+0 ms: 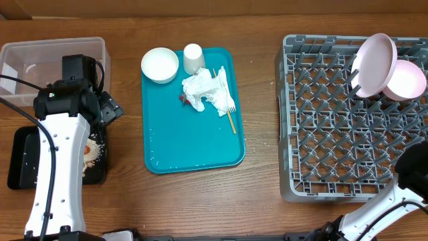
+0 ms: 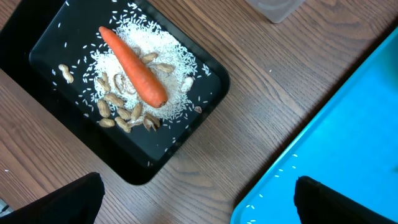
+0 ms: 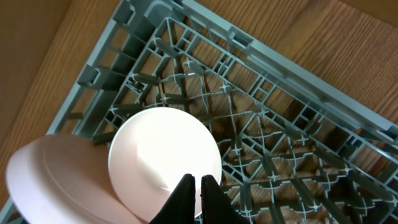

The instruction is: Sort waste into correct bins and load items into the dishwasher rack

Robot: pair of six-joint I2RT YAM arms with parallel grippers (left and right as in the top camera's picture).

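Over at the left of the tabletop, the left arm hangs above the black tray, which sits just below the clear tub. The left jaws are released, their two dark tips spread wide at the bottom corners of the wrist view with nothing between them. In the black tray an orange carrot lies slantwise on a heap of rice grains and peanuts. The teal tray sits mid-frame. Along its upper edge stand a white bowl and, beside it, a small white cup. Just below them lies a crumpled napkin, with a red scrap at its left edge, and a white fork and a thin wooden stick at its right. The grey rack fills the right side. In its upper right corner a pinkish plate leans among the pegs, overlapping a second bowl. The right arm is at the lower right. The right jaws are clenched with nothing in them, poised over that bowl in the wrist view.
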